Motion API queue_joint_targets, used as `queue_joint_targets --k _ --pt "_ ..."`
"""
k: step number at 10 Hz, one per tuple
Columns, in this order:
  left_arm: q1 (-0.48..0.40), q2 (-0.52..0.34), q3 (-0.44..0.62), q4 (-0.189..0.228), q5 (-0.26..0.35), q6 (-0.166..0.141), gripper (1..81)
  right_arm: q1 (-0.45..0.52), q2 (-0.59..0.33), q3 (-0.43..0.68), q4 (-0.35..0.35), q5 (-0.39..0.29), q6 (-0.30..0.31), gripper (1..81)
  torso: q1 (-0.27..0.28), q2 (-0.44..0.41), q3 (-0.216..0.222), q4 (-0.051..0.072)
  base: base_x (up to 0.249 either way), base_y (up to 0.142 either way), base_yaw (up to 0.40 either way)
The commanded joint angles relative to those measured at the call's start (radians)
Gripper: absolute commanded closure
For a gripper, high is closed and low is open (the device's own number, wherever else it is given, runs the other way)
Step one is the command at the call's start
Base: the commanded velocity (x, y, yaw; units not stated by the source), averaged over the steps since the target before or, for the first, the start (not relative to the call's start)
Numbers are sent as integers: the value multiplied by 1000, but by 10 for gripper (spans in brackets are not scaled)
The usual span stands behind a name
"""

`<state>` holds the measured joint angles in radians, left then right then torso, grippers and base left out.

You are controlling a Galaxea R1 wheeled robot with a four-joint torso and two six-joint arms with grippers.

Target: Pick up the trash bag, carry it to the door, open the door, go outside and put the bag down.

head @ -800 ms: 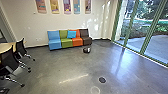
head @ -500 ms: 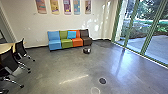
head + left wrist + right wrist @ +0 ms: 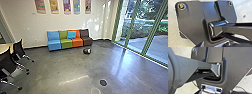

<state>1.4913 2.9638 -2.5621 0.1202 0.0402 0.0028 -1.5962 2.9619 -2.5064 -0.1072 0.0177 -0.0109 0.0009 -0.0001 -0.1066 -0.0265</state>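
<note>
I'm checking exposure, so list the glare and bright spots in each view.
Head view: bluish glare on the floor by the glass panels, a thin streak nearer the camera, light patches on the wall. Left wrist view: blue-white sheen on the robot's joint. Right wrist view: pale, bright floor beside the robot's dark plate.

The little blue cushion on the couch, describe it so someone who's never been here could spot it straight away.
Below the hanging panels on the pale wall stands a row of seats in blue, green, orange and brown. The cushion leans on the backrests where green meets orange. Squarish and bright blue, it is far smaller than the blue seat at the row's end.
</note>
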Motion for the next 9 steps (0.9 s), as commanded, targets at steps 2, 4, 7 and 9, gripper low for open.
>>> queue_joint_targets --k 2,4,7,9 --pt "-32 -3 6 10 61 6 10 17 7 12 -17 -56 -9 10 0 0 0 0 114 0 0" --pt "-33 -3 6 10 61 6 10 15 5 9 -17 -56 -11 10 0 0 0 0 114 0 0" --pt "-32 -3 6 9 61 6 10 15 7 11 -28 -56 -12 10 0 0 0 0 114 0 0" --pt "-32 -3 6 9 59 6 10 14 7 11 -31 -56 -12 10 0 0 0 0 114 0 0"
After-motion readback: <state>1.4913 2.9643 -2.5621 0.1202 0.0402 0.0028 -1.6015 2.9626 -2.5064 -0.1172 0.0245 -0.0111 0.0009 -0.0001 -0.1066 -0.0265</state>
